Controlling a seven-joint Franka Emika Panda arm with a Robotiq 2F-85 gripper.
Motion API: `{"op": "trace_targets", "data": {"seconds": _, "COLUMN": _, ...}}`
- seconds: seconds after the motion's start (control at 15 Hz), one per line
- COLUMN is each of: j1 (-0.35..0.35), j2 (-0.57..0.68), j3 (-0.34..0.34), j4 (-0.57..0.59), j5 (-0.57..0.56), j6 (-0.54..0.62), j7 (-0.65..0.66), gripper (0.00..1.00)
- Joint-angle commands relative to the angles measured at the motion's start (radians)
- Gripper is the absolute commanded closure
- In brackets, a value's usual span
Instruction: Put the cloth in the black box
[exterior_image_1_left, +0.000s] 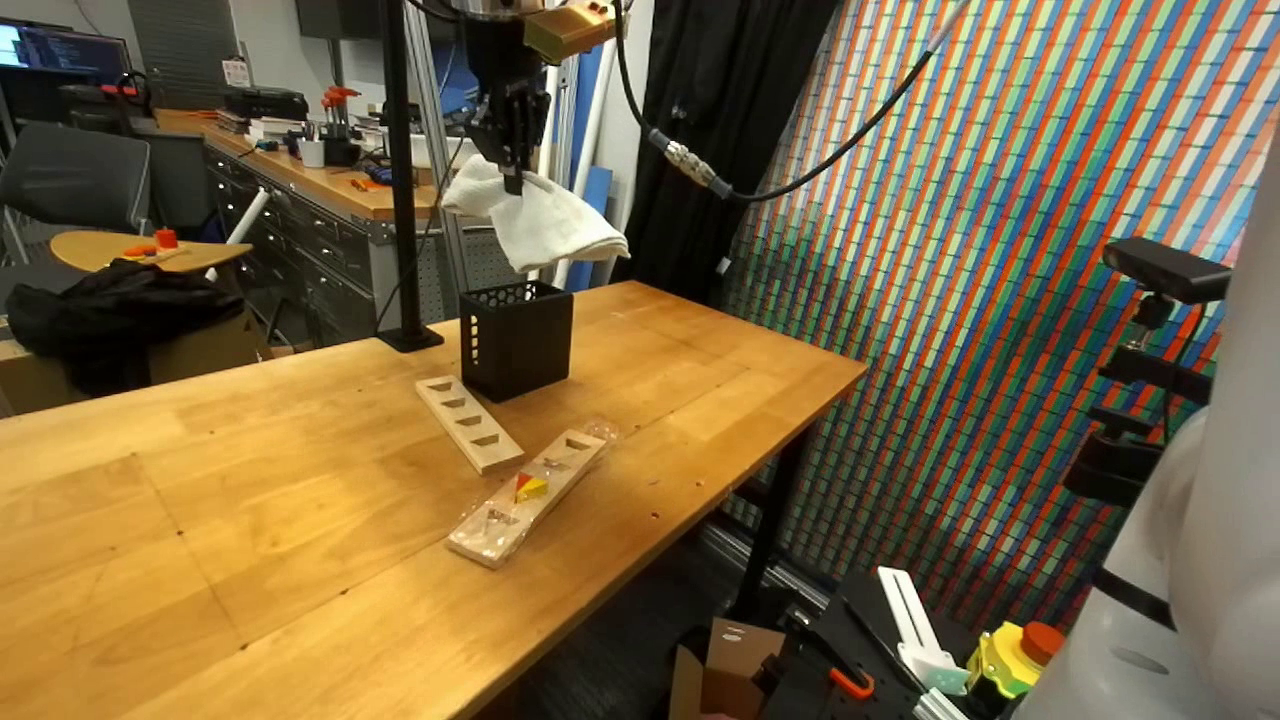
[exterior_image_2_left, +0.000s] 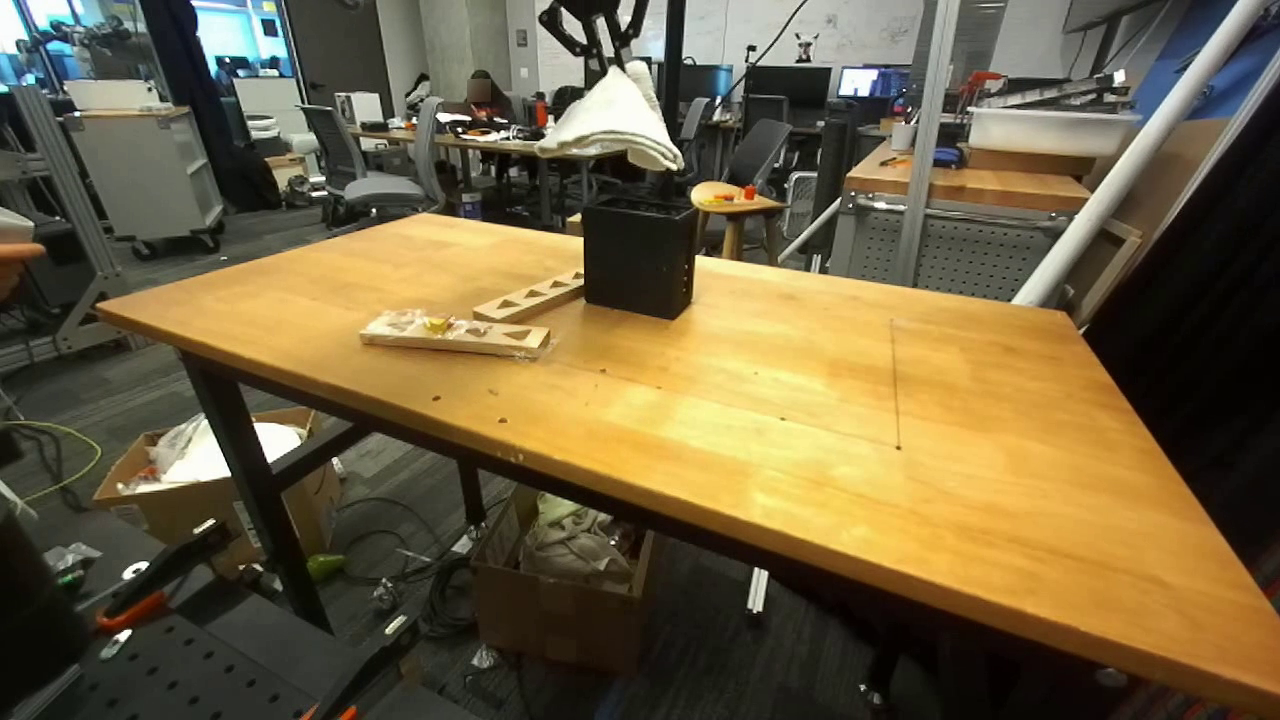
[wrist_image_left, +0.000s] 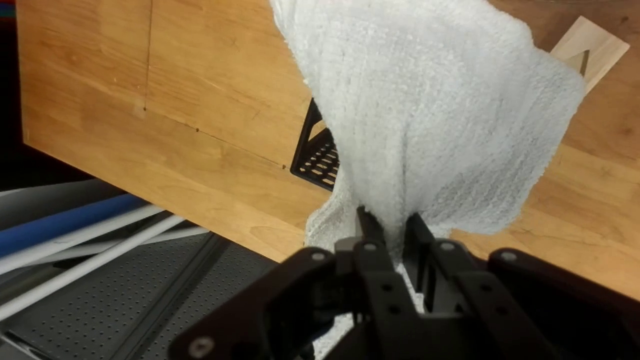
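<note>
The white cloth (exterior_image_1_left: 555, 225) hangs in the air, bunched at its middle and drooping on both sides. It also shows in an exterior view (exterior_image_2_left: 612, 125) and in the wrist view (wrist_image_left: 425, 110). My gripper (wrist_image_left: 388, 216) is shut on it, with a fold pinched between the fingertips. The black box (exterior_image_1_left: 520, 345) stands upright on the table, open at the top, with holes in some walls. The cloth is above the box and apart from it in both exterior views, where the box also shows (exterior_image_2_left: 640, 258). In the wrist view the cloth hides most of the box (wrist_image_left: 320, 159).
A pale wooden strip with holes (exterior_image_1_left: 470, 422) lies beside the box on the wooden table (exterior_image_1_left: 300, 500). Another strip in clear wrap (exterior_image_1_left: 530, 500) lies nearer the table edge, with a red and yellow piece on it. A black post (exterior_image_1_left: 403, 200) stands at the table edge near the box.
</note>
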Motion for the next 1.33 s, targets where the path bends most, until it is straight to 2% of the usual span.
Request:
{"op": "trace_targets", "data": {"seconds": 0.0, "j1": -0.017, "j2": 0.058, "j3": -0.005, "j4": 0.067, "j5": 0.048, "j6": 0.005, "j7": -0.086, "gripper": 0.96}}
{"op": "trace_targets", "data": {"seconds": 0.53, "j1": -0.064, "j2": 0.162, "j3": -0.002, "j4": 0.101, "j5": 0.145, "j6": 0.042, "j7": -0.168, "gripper": 0.96}}
{"op": "trace_targets", "data": {"seconds": 1.27, "j1": -0.124, "j2": 0.265, "j3": 0.007, "j4": 0.081, "j5": 0.288, "j6": 0.101, "j7": -0.184, "gripper": 0.96}}
